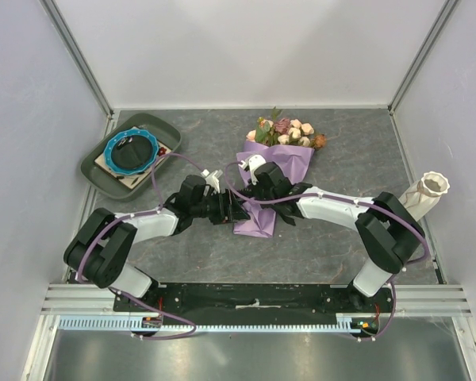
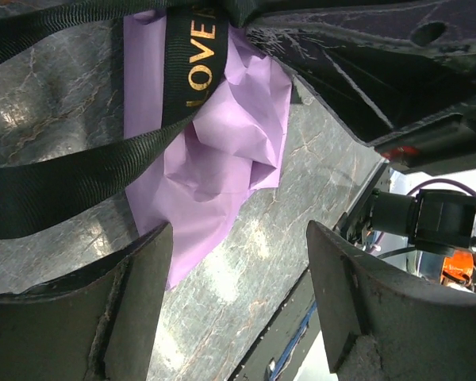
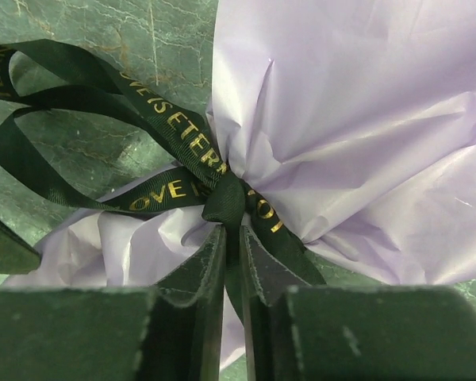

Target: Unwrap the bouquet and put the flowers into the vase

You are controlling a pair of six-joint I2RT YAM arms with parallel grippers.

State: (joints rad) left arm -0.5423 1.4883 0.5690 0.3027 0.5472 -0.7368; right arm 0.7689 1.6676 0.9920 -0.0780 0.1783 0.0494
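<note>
Gray stone-look desk (image 1: 341, 246) is holding the bouquet (image 1: 279, 171), which is lying flat in the middle with its flowers (image 1: 289, 131) pointing at the far wall. The right pincer (image 3: 232, 238) is squeezing the black ribbon (image 3: 166, 131) just by the knot. The left pincer (image 2: 238, 238) is hanging wide apart by the bouquet's bottom end, holding nothing. The vase (image 1: 428, 189) is sitting at the desk's right edge, well apart from the bouquet.

Arms reach inward, left end effector (image 2: 238, 236) spread wide, right end effector (image 3: 232, 238) pinched nearly closed.
</note>
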